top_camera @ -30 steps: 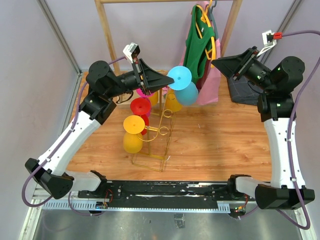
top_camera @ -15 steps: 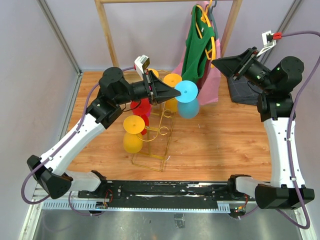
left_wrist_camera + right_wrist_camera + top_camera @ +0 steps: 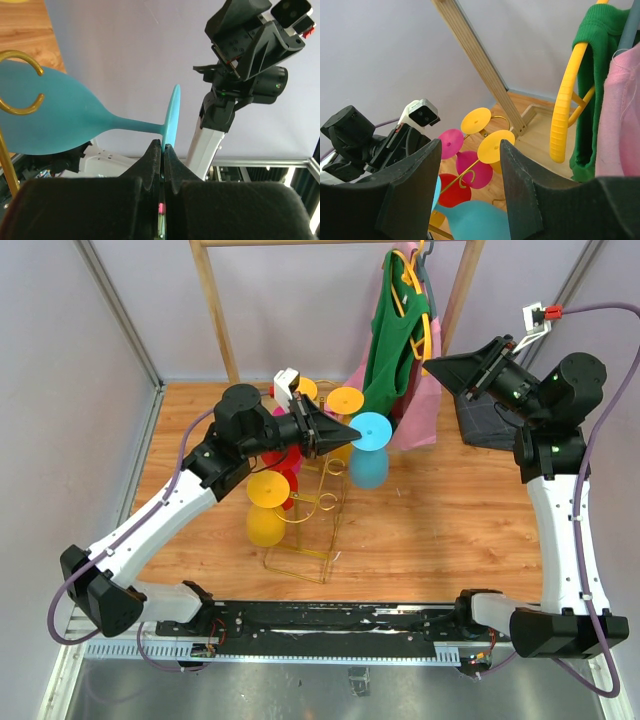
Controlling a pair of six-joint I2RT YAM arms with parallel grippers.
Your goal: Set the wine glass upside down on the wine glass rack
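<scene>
Top: L fingers clenched on blue glass foot rim, foot up, just right of rack. R fingers released, empty, far right.
L wrist: glass bowl behind rack wire.
R wrist: fingers apart, nothing betw.

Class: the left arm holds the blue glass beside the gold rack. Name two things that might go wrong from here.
1. The left gripper pinches only the edge of the foot of the blue glass, so it may pivot or slip out.
2. Its bowl is close to a loop of the rack; a snag could jolt it and the yellow glass hanging there.
</scene>
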